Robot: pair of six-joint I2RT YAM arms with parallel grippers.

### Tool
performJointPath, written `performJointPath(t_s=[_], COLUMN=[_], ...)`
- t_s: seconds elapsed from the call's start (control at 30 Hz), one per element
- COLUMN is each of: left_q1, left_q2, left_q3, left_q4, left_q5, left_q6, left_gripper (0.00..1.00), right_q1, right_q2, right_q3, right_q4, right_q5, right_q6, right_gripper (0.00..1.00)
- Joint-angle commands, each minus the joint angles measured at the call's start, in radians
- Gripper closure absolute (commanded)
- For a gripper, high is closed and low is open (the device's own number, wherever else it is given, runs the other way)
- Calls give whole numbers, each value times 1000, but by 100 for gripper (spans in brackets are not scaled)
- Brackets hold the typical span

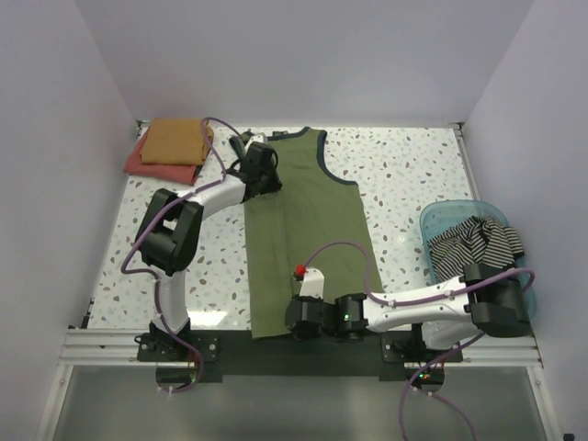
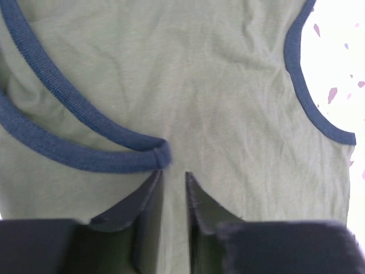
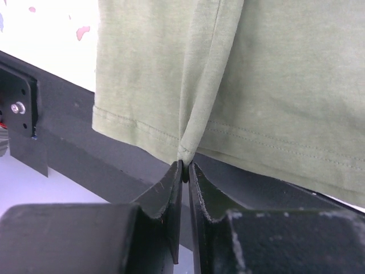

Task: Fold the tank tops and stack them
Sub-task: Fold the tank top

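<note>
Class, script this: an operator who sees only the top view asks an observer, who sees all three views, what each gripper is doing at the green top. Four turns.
Operator: Is the left gripper holding the top?
Observer: No. Its jaws stand apart and empty, just short of the folded-over navy strap.
Operator: And the right gripper?
Observer: Its jaws are nearly together, with a gathered point of the hem at their tips. I can't tell whether it is gripped.

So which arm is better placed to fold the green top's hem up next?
Right, probably: the right end effector sits at the olive tank top's hem, cloth at its jaws. The left end effector is up by the navy strap.
</note>
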Motion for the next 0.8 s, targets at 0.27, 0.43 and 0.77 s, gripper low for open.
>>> performJointPath(t_s=[0.27, 0.43, 0.77], left_q1=[-8, -2, 75], left_q2=[-33, -125, -121], left_q3=[9, 0, -128], left_q4=[163, -2, -44], left_q5=[121, -5, -71], left_q6=[59, 8, -43], left_gripper=[46, 51, 85], right_q1=[64, 64, 35], right_q2=[-76, -179, 198], right_q3=[33, 43, 402], right_q4=[-185, -280, -330], right_q5=[163, 258, 280], right_q6=[91, 70, -201], right_gripper=[50, 54, 55])
